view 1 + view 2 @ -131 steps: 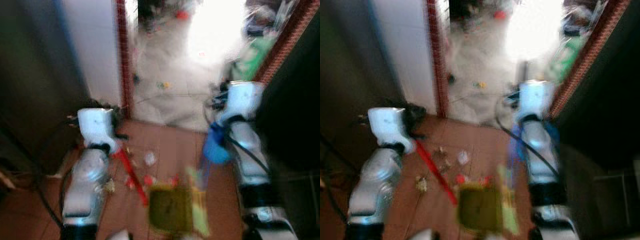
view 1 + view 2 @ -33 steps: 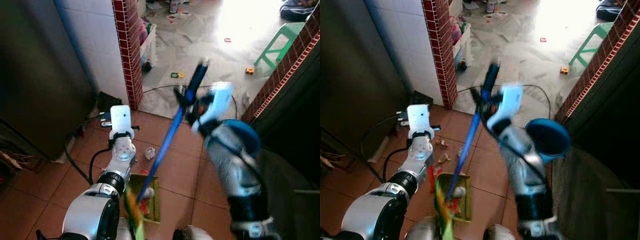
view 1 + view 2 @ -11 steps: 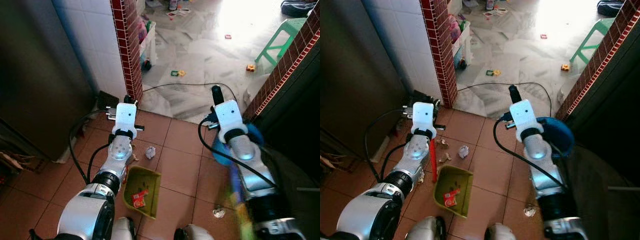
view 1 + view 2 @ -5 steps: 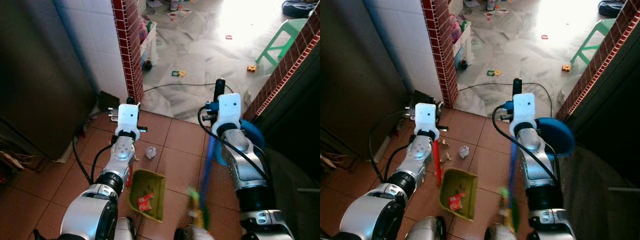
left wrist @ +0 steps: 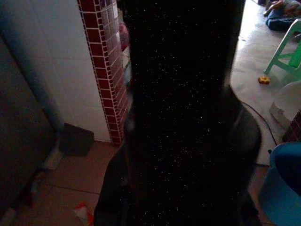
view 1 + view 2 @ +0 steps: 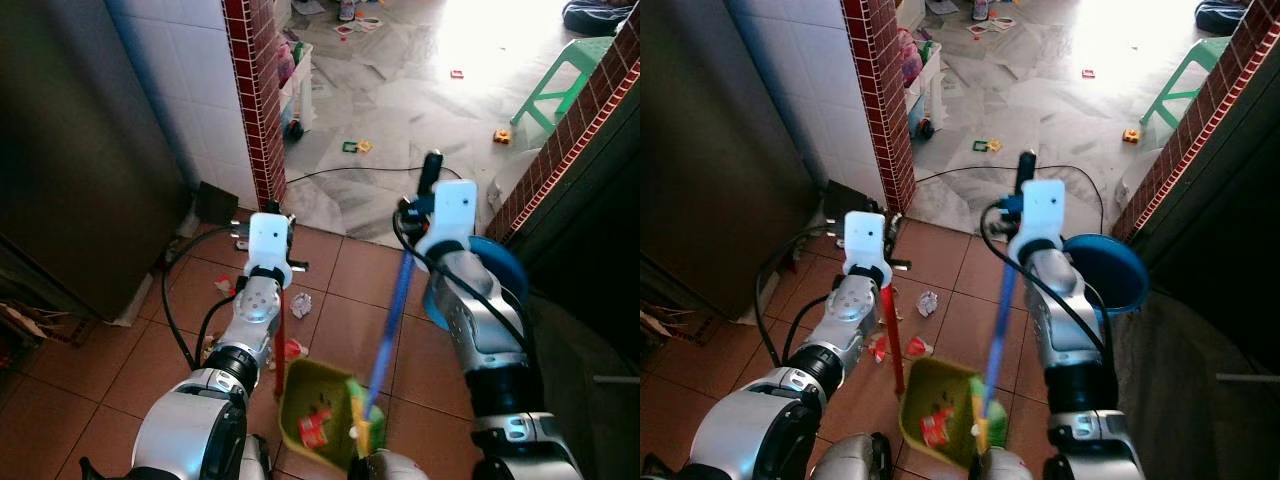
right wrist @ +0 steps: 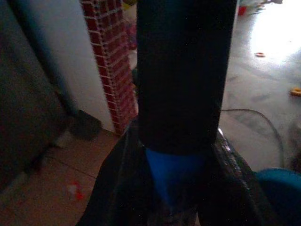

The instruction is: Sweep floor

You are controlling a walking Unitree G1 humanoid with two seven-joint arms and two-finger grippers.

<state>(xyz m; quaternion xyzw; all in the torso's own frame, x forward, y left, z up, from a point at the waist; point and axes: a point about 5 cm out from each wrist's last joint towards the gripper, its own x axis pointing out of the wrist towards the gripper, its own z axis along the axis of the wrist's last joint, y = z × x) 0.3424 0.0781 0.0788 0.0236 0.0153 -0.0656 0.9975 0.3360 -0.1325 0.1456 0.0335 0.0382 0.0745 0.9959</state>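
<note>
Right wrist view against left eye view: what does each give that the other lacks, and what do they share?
The right wrist view gives the close grip: black fingers clamped on the broom, black sleeve above blue shaft.

The left eye view gives the green dustpan holding red scraps, the left claw on the red dustpan handle, a paper wad and a green stool.

Shared: brick pillar, blue bucket, floor cable.

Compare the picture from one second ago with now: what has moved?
The right tool swung the blue broom inward, so its bristles now sit at the green dustpan. The left tool keeps the dustpan's red handle. The crumpled paper stays unswept on the tiles.
</note>
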